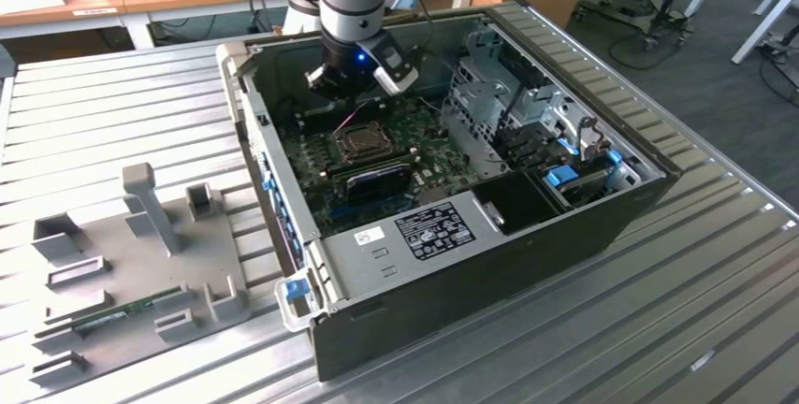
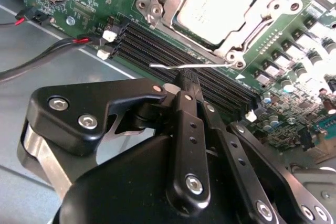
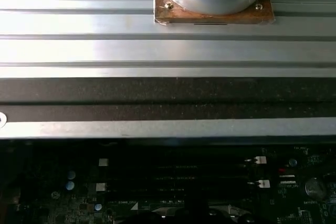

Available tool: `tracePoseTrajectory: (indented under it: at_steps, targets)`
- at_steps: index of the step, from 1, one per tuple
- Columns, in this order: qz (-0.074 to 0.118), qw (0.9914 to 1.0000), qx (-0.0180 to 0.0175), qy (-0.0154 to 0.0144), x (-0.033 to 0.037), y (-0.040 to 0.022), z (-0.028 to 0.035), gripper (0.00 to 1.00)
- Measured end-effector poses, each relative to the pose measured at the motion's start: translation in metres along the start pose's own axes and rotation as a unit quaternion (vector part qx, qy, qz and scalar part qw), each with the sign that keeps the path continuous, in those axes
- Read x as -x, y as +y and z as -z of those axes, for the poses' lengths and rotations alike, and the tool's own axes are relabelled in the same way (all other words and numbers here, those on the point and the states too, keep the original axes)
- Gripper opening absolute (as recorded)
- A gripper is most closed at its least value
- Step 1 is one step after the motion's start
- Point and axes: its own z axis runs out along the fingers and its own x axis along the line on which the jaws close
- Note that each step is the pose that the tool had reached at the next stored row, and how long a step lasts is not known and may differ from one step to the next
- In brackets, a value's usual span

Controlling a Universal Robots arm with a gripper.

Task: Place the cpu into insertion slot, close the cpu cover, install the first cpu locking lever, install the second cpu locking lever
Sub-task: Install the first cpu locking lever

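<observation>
The small, square, pale-silver cpu [image 2: 218, 3] is seated flat, face up, in the silver-framed insertion slot [image 1: 365, 144], with the thin silver windowed cpu cover [image 2: 169, 4] laid down around it. A thin silver wire locking lever [image 2: 202, 66] is stretched at a slant across the long black memory slots [image 2: 157, 45], its free end pointed away from the frame's corner. The black gripper [image 2: 185, 80] is held with its fingers drawn together at this rod; the rod is not pinched.

Open black metal computer case [image 1: 500, 264] lying on ribbed silver aluminium table [image 1: 125, 95]. Grey perforated drive cage [image 1: 481, 109] inside. Grey plastic fixture plate [image 1: 125, 273] with upright posts beside case, exterior view's left; slim green memory stick [image 1: 119, 313] on it. Long black memory slots [image 2: 173, 59] parallel.
</observation>
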Motion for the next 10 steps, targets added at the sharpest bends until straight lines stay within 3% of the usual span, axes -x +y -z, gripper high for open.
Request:
tracePoseTrajectory:
  at_steps: [10]
  targets:
    - [0.0, 1.0, 0.0, -0.0002, 0.0011, -0.0015, -0.0057, 0.1]
